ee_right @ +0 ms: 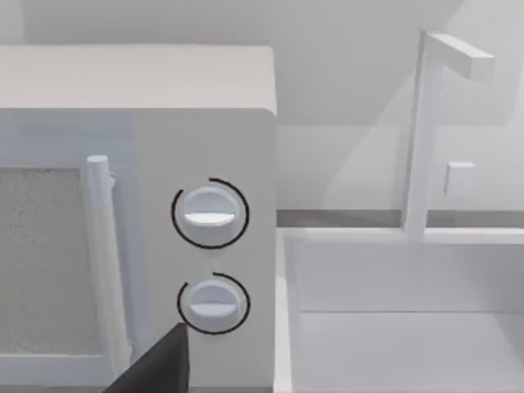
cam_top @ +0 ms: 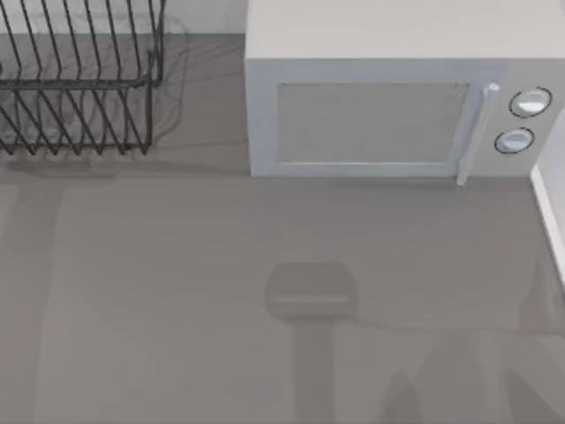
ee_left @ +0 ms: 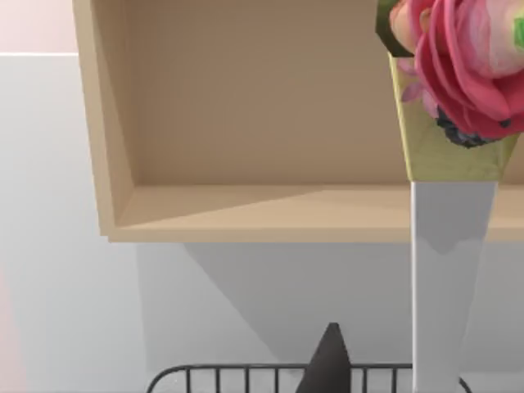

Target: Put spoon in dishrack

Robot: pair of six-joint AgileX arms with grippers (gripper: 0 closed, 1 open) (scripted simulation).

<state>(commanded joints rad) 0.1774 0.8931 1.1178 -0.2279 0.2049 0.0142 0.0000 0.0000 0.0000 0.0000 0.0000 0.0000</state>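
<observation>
With no spoon showing on the worktop and either end effector's opening impossible to tell, a blind reach risks striking the dishrack at 10 o'clock.

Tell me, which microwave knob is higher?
The upper knob, ringed by the bigger arc, sits directly above the lower knob, beside the door handle.

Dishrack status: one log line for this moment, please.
dishrack: table back left, beside microwave | left fingertip: above rack rail
</observation>
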